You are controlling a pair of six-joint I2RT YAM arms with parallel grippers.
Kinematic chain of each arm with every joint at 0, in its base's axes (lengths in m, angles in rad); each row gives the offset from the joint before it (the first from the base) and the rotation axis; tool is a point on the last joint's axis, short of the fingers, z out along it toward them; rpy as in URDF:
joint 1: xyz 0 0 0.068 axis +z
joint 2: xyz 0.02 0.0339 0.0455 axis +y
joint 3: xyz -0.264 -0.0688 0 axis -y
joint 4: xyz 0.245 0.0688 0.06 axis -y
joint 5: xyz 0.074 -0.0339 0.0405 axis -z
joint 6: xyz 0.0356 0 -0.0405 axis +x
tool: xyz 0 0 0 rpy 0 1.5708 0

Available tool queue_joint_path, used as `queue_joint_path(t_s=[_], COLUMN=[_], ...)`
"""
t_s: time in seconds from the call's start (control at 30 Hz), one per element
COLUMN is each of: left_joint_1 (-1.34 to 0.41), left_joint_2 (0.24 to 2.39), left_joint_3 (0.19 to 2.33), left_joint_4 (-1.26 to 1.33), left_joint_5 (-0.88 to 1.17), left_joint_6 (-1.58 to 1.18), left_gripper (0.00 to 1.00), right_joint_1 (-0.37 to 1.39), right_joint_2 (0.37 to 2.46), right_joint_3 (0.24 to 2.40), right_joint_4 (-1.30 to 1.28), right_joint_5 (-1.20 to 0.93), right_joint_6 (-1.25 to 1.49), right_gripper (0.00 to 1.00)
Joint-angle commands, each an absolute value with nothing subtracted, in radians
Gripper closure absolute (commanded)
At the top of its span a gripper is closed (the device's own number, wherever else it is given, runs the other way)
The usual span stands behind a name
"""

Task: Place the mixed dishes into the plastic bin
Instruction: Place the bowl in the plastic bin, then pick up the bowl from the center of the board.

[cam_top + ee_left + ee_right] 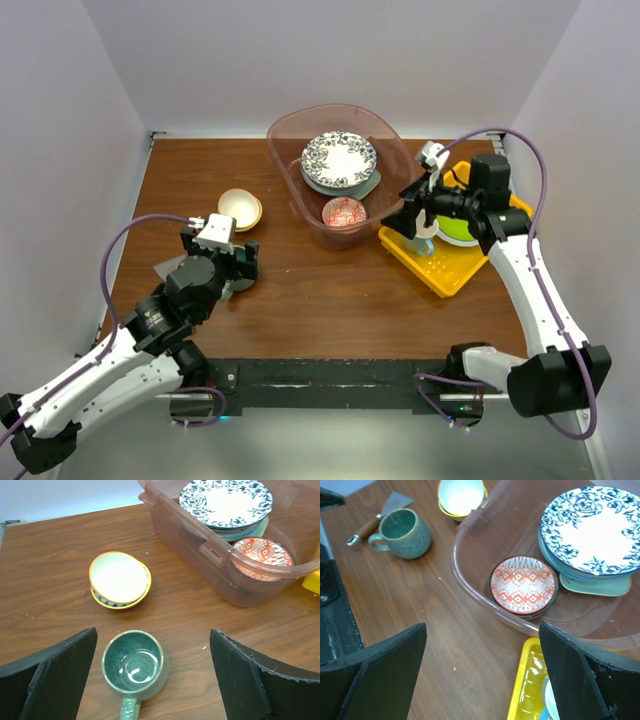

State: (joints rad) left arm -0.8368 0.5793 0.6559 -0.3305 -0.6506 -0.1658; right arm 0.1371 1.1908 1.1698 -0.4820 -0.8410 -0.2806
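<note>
**Setting.** A brown wooden table (300, 290) stands between pale walls.

**Left tool.** I see the left gripper (152, 630) with its jaws spread wide and nothing in them. It hangs over the teal mug (134, 662), which stands upright on the wood. The mug's handle is cut off by the bottom edge of the left wrist view, and from overhead the gripper hides most of the mug. Beyond the mug are the tan bowls (119, 580), two nested. Only the rim of the lower one shows.

**Right tool.** The right gripper (482, 625) is also wide and holds nothing. It hovers over the near wall of the plastic bin (470, 585), above where the bin meets the yellow tray (440, 265). The arm covers much of that tray. A lime-green plate (455, 232) shows in part, and I cannot make out the white object beside it.

**Bin contents.** The red bowl (522, 586) sits upright on the bin floor. Next to it, the blue floral plate (595, 527) tops a stack. The plates beneath show only thin edges, and one corner of the pale mint tray (595, 585) sticks out from under them.

**Periphery.** A metal scraper (385, 510) with a wooden handle lies behind the mug, partly hidden by it.
</note>
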Motion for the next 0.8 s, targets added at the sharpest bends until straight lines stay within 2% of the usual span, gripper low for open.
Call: queue_joint_path(t_s=[0.0,0.3,0.77], left_joint_1=[-0.830,-0.830,-0.830], left_joint_2=[0.568,0.534,0.532], left_joint_3=[0.650,0.663,0.686], left_joint_4=[-0.302,-0.389,-0.512], left_joint_5=[-0.609,-0.554,-0.545], left_joint_6=[-0.248,-0.426,-0.560], left_gripper=[0.00,0.00,0.00], right_joint_1=[0.095,0.049,0.049], right_joint_2=[1.129,1.143,1.160], right_joint_3=[1.080,1.034,1.032], right_joint_4=[-0.295,-0.268,-0.275], right_joint_5=[-1.012,-1.069,-1.077], right_joint_6=[-0.199,-0.176,-0.181], right_gripper=[0.02,0.02,0.02])
